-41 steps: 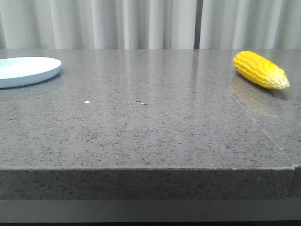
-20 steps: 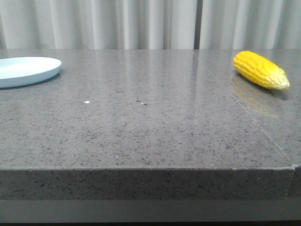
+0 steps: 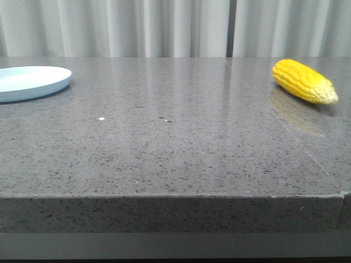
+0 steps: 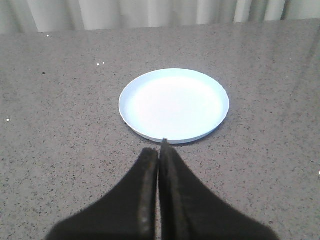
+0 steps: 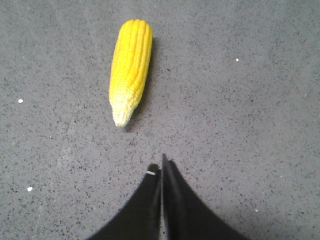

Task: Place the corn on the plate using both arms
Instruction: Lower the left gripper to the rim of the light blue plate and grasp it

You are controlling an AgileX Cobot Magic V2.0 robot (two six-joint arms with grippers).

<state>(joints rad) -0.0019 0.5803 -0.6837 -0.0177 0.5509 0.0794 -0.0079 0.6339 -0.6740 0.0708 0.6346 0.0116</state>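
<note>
Nothing had moved: corn (image 3: 305,81) lay right, plate (image 3: 33,81) left on the desk (image 3: 175,142), both arms' fingers (image 4: 150,175) (image 5: 172,190) clenched empty

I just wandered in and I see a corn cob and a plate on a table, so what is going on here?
Nothing is being handled yet. The corn lies on the grey table far to the right, and the pale-blue plate sits empty far to the left. Each arm's camera looks down at one of them: the left gripper is shut just short of the plate, and the right gripper is shut a little short of the corn's pale tip. Neither touches anything.
</note>
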